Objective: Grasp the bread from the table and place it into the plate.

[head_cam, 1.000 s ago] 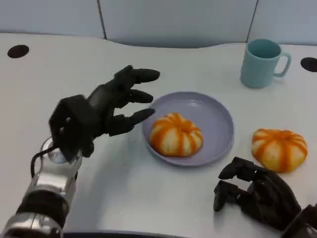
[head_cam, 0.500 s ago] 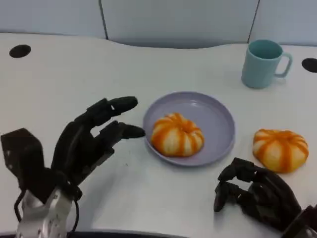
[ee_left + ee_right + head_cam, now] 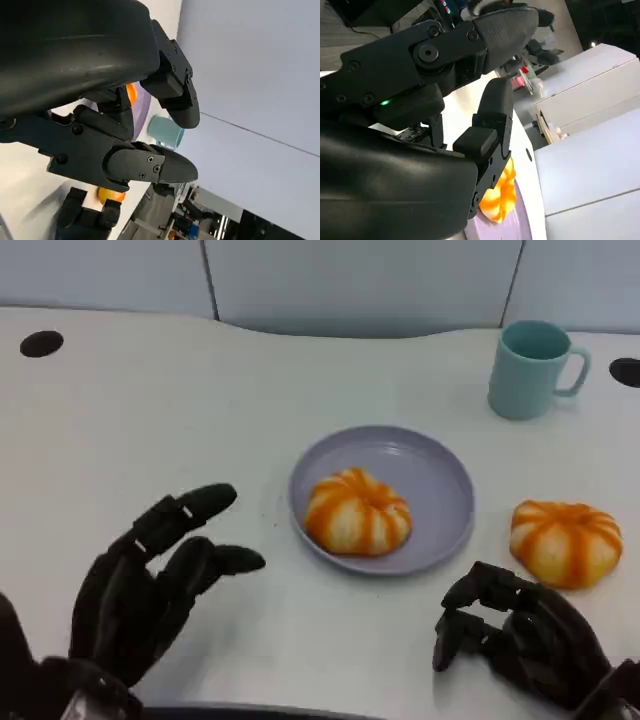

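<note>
one round orange-and-white striped bread bun (image 3: 357,511) already lies in the shallow round lilac plate (image 3: 440,475), on the side of it towards the surface's near edge and the robot's left. a second bun of the same striped kind (image 3: 564,542) lies on the bare white surface (image 3: 150,390), just beside the plate and apart from its rim, towards the right edge. a pale teal mug with a handle (image 3: 530,368) stands near the far right corner, well apart from both buns.

the left hand (image 3: 150,585) hovers at the near edge on the left, holding nothing, its fingers spread apart and pointing towards the plate without touching it. the right hand (image 3: 520,635) sits low at the near edge on the right, close to the second bun but clear of it; its fingers are curled inwards with nothing between them.

as a judgement, one placing looks done, and the step in hand is the left hand's drawing back from the plate, while the right hand stays still. the next move calls for the right hand to uncurl its fingers, come over the bun left on the surface and close around its soft sides gently, then lift and carry it to the free part of the plate nearer the mug, without nudging the bun already there.
</note>
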